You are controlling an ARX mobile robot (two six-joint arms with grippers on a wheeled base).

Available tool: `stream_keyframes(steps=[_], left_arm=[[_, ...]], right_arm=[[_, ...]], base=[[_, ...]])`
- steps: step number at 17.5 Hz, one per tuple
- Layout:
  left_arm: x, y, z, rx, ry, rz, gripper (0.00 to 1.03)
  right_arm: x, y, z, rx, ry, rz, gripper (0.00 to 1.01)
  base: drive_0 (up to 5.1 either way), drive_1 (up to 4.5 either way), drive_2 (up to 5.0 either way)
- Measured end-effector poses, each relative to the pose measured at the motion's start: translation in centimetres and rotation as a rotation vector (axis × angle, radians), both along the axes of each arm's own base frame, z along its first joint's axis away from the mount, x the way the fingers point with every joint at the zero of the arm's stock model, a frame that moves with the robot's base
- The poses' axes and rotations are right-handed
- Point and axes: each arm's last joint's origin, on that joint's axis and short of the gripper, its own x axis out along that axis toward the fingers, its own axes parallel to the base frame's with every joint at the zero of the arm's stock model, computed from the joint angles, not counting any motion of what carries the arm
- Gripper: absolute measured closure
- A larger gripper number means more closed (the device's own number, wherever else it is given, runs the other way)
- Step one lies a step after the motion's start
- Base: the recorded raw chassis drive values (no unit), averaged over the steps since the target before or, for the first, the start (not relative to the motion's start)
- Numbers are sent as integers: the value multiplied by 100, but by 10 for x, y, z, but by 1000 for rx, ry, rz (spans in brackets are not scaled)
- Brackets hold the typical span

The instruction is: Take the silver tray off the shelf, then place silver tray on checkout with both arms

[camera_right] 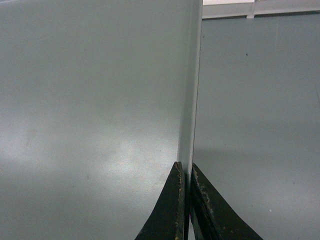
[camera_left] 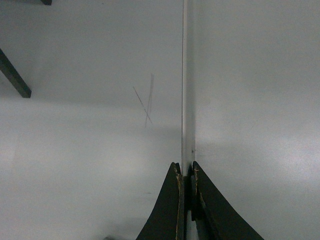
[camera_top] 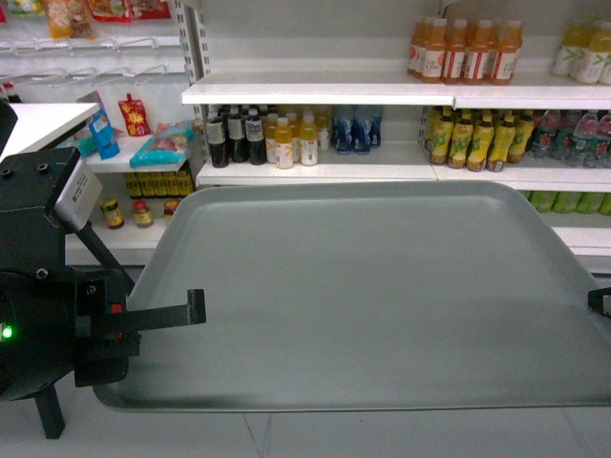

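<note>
The silver tray [camera_top: 372, 286] hung level in the air in front of the shelf [camera_top: 325, 93], filling the middle of the head view, and nothing lay in it. The left gripper [camera_top: 191, 310] pinched the tray's rim at 9 o'clock, one finger lying over the rim onto the tray floor; in the left wrist view the 2 fingers [camera_left: 172, 210] stood closed to a sliver on the thin edge of the tray [camera_left: 186, 100], with pale floor [camera_left: 90, 150] to the left of it. The right gripper [camera_top: 600, 301] showed only as a dark tip at the tray's 3 o'clock edge, and in the right wrist view it [camera_right: 187, 172] was clamped on the tray's rim [camera_right: 190, 90], jaws nearly together. Behind, at 12 o'clock, the shelf boards carried rows of drinks: dark bottles [camera_top: 234, 135], yellow ones [camera_top: 477, 138], and orange juice bottles [camera_top: 466, 48] on the board above. Small jars [camera_top: 128, 212] stood at 10 o'clock.
</note>
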Motion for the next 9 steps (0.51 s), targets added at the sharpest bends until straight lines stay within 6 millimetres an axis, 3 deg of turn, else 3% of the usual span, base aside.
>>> stream_keyframes(steps=[7, 9], left_arm=[[0, 0, 0, 0, 0, 0, 100], [0, 0, 0, 2, -1, 2, 100]], right_arm=[[0, 0, 0, 0, -1, 0, 99], [0, 0, 1, 0, -5, 0, 99]], base=[[1, -432, 435], [0, 0, 0]])
